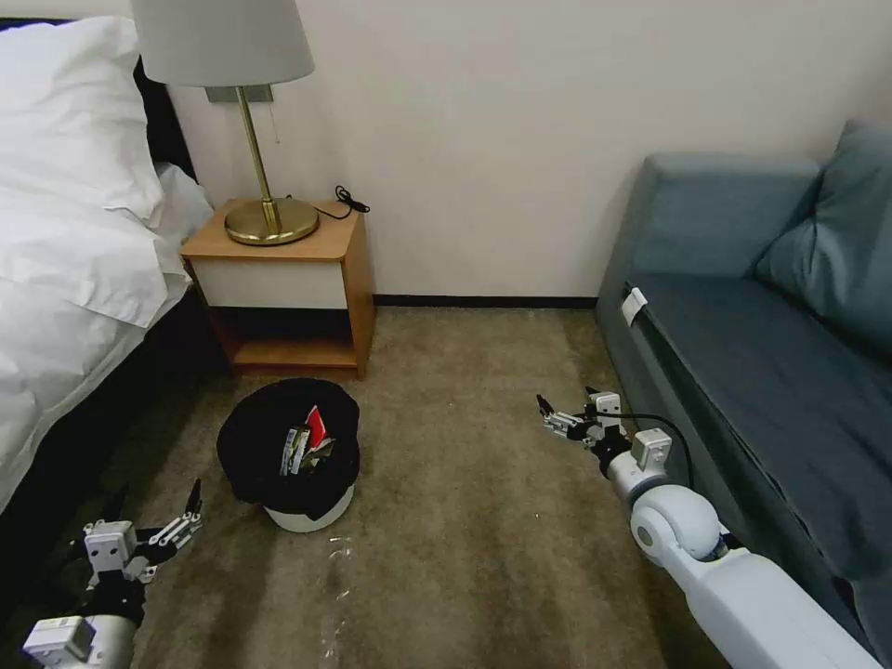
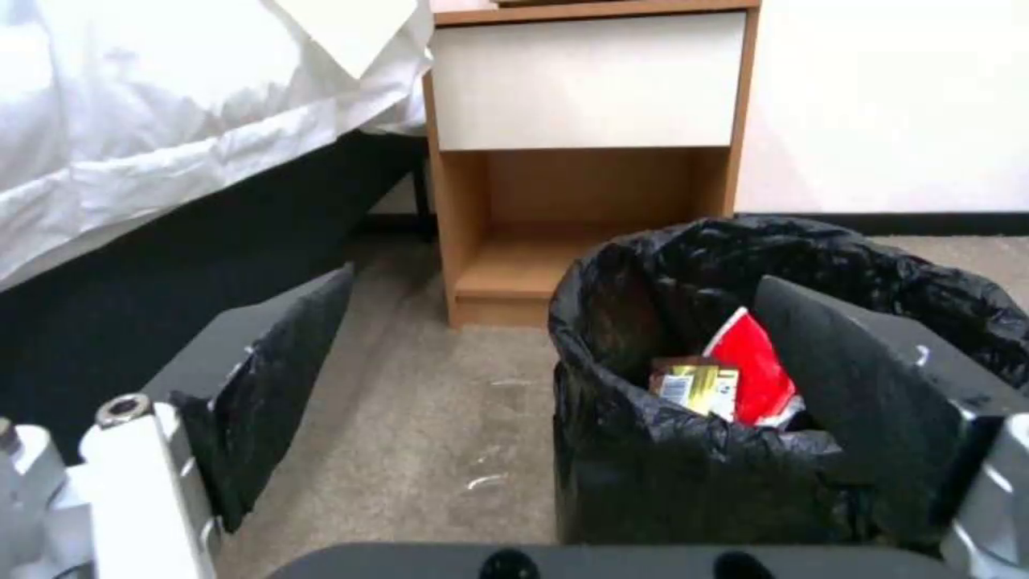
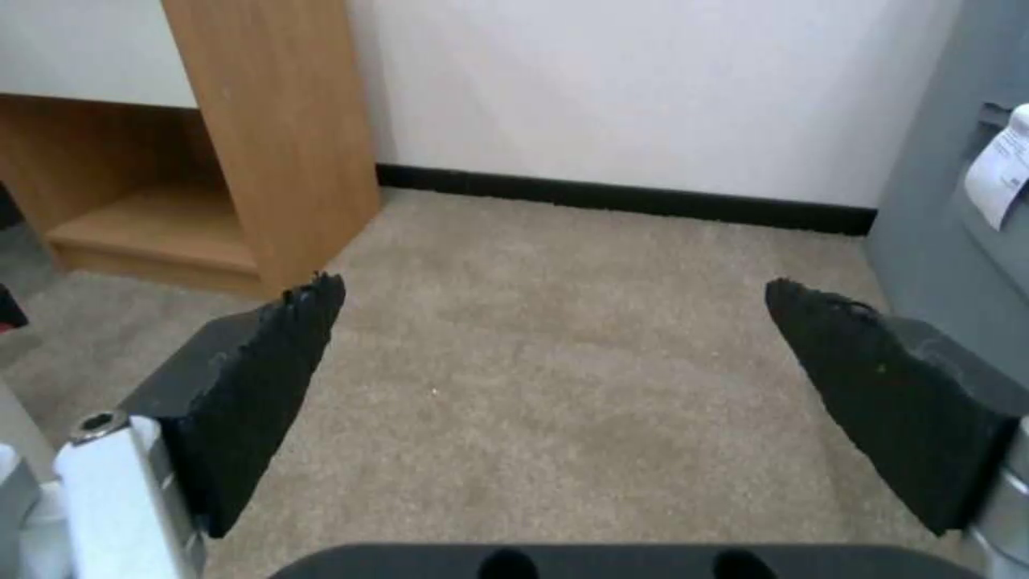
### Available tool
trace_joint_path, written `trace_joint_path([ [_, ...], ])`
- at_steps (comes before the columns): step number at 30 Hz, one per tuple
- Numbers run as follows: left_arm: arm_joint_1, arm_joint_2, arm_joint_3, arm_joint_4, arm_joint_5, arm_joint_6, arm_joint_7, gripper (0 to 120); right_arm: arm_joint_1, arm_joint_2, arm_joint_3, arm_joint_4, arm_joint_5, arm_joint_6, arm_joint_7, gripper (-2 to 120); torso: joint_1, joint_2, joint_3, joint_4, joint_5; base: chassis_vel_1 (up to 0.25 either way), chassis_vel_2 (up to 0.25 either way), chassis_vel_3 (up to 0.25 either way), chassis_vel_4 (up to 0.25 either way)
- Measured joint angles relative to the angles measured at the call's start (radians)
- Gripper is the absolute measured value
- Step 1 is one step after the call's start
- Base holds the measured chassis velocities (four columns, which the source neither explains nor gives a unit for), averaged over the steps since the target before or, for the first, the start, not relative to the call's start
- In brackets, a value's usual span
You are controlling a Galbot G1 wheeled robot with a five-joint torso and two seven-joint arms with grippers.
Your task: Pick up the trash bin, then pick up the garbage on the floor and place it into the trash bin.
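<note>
The trash bin [image 1: 290,465] sits on the carpet [image 1: 465,557], just in front of the wooden nightstand [image 1: 288,279] and right of the bed [image 1: 65,260]. Its black bag [image 2: 686,474] is draped over the rim, white base peeking out on the near side. Inside it lies the garbage: a red-and-white packet [image 2: 756,370] leaning beside a yellow wrapper [image 2: 697,388]. Down at the near left, the left gripper [image 1: 181,520] hovers low, close beside the trash bin, fingers spread wide and holding nothing. Over on the right, the right gripper [image 1: 550,415] hangs above bare carpet next to the blue sofa [image 1: 762,372], its fingers spread apart and empty too. A brass lamp [image 1: 255,139] stands on the nightstand.
</note>
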Motion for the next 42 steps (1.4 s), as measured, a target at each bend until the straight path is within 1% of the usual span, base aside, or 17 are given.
trace_joint_path([
  [42,-0.003,-0.001,0.001,0.003,-0.002,-0.001,-0.001,100,0.001,0.000,-0.002,-0.002,-0.004,0.005,-0.004,100,0.000,0.000,0.000,0.0000,0.0000,0.000,0.000,0.000,0.000],
])
